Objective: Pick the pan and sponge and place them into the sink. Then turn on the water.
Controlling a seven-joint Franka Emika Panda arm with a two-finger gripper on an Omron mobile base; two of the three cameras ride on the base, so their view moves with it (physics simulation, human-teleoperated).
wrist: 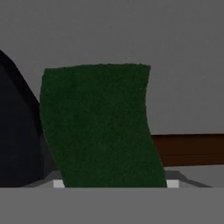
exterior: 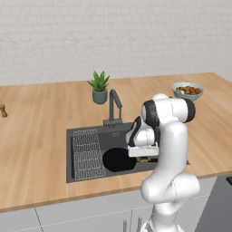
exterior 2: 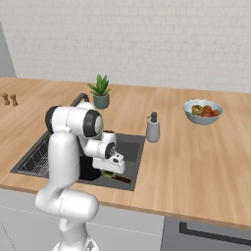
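Dark green sponge (wrist: 103, 127) sits right in front of the hand camera, between the pincer's tips, and looks gripped there, though whether the jaws truly press it I cannot tell. From the base cameras the pincer (exterior: 144, 159) hangs low inside the sink (exterior: 82, 132), at its right part, with a bit of green and yellow sponge (exterior 2: 107, 175) showing under the hand. Just left of it the black pan (exterior: 118, 159) lies flat on the sink floor; its brown handle (wrist: 190, 149) runs behind the sponge. A wire rack (exterior: 87, 154) fills the sink's left side, and the dark faucet (exterior: 113, 105) stands at the back rim. On the wooden bench (exterior: 36, 136) are a potted plant (exterior: 99, 87), a soap bottle (exterior 2: 153, 127) and a fruit bowl (exterior 2: 203, 112).
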